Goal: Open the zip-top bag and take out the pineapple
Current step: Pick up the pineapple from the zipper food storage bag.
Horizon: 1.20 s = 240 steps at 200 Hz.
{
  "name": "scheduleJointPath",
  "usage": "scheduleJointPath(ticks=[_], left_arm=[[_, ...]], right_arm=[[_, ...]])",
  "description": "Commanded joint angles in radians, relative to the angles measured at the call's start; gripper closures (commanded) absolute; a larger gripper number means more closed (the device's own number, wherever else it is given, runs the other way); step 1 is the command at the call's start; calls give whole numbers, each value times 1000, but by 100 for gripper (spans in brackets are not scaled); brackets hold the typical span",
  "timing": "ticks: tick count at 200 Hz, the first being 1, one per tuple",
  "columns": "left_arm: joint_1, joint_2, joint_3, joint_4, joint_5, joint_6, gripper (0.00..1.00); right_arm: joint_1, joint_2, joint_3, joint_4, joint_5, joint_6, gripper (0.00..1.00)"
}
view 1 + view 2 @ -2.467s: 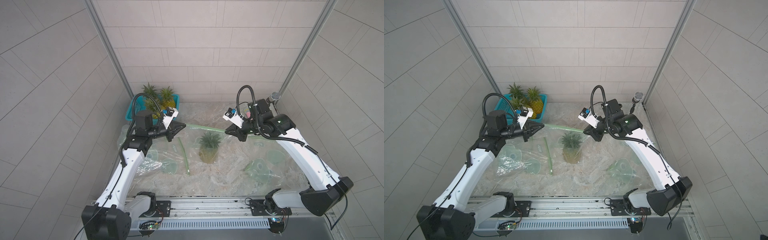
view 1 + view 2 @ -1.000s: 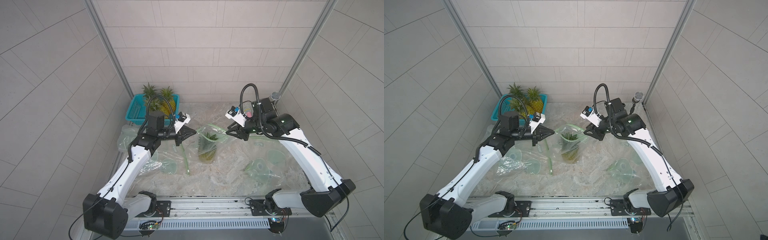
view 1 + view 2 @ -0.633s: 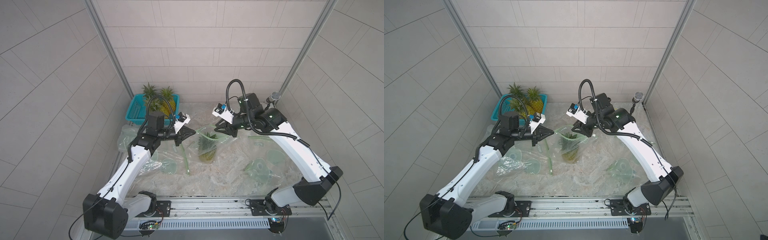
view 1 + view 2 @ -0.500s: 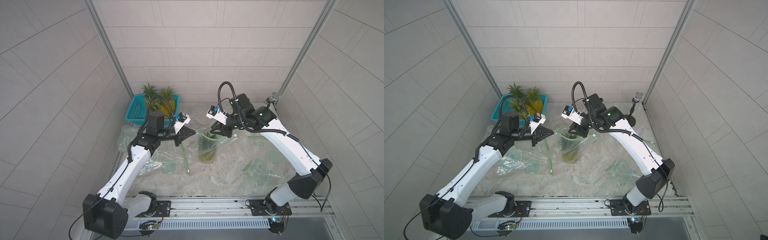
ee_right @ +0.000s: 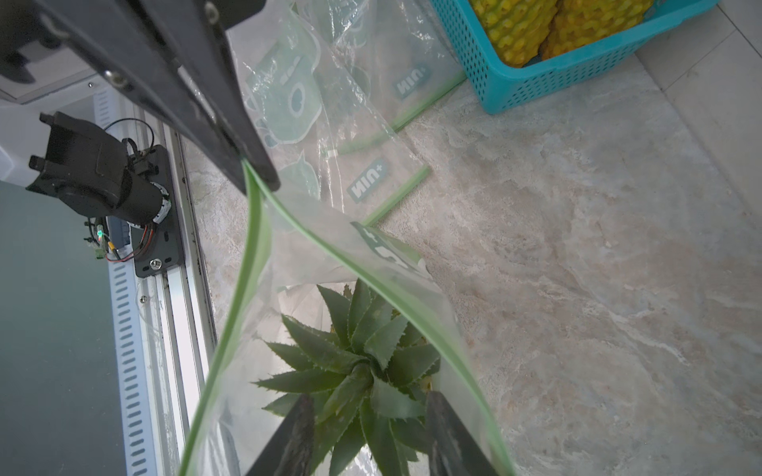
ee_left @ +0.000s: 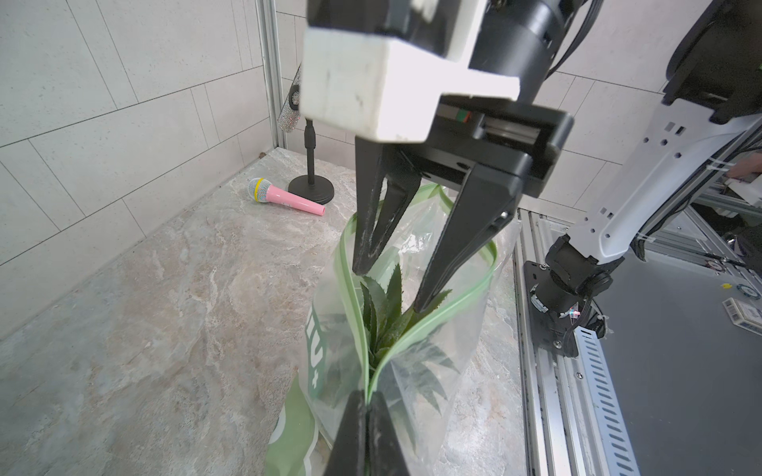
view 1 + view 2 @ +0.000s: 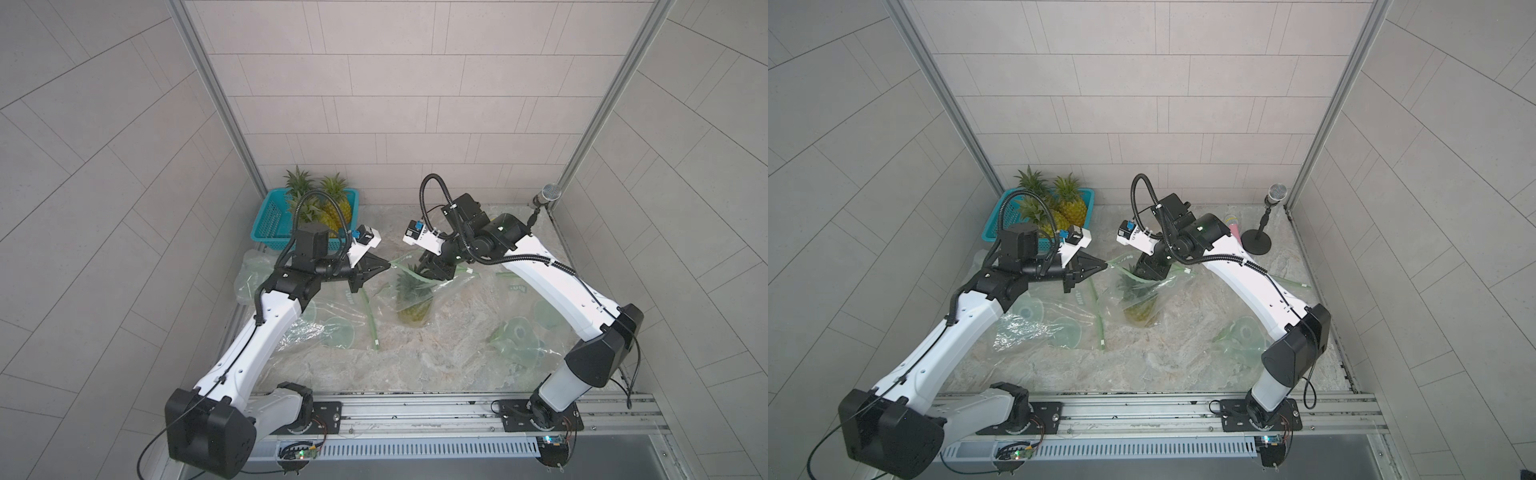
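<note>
— First, bag [image 7: 1115,297]?
— Standing on the table [image 7: 457,357], near the middle, gaping at the top.
— Next, pineapple [image 7: 411,309]?
— Sitting upright inside that bag, pointing leaves toward the opening.
— Then right claw [image 6: 391,288]?
— Hanging inside the opening, gaping wide either side of the leaves.
— Lastly, left claw [image 6: 365,406]?
— Pressing together, pinching the bag's green rim at one end.

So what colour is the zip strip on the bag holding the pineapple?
Light green; the zip strip shows best in the left wrist view.
</note>
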State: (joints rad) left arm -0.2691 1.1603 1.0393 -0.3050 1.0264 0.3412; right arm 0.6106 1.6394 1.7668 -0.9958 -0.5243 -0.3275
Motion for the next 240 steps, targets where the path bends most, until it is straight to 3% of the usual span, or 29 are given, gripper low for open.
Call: scheduleJointPath(ticks=[1,95,156,172,192,200,211,226,240], left_arm=[[-2,-9,28,-16,2,30,100],[-1,-8,36,-41,-9,47,100],[-1,-7,38,-48,-17,52,100],[-2,-5,40,-48,-17,52,100],[1,-7,39,-48,-21,52,100],[1,-10,39,-48,-28,51,96],[0,-11,39,-42,-40,42,81],[2,-17,25,12,-69,-20,67],[10,-30,-6,124,-130,-143,62]], right_arm=[[12,10,-20,5,29,24,51],[36,36,-86,20,36,38,45],[55,69,-126,21,98,39,48],[55,69,-133,18,116,40,57],[55,63,-132,10,118,36,76],[55,58,-129,6,113,30,88],[55,49,-127,4,114,26,100],[52,21,-142,30,121,32,100],[43,-17,-161,74,120,50,100]])
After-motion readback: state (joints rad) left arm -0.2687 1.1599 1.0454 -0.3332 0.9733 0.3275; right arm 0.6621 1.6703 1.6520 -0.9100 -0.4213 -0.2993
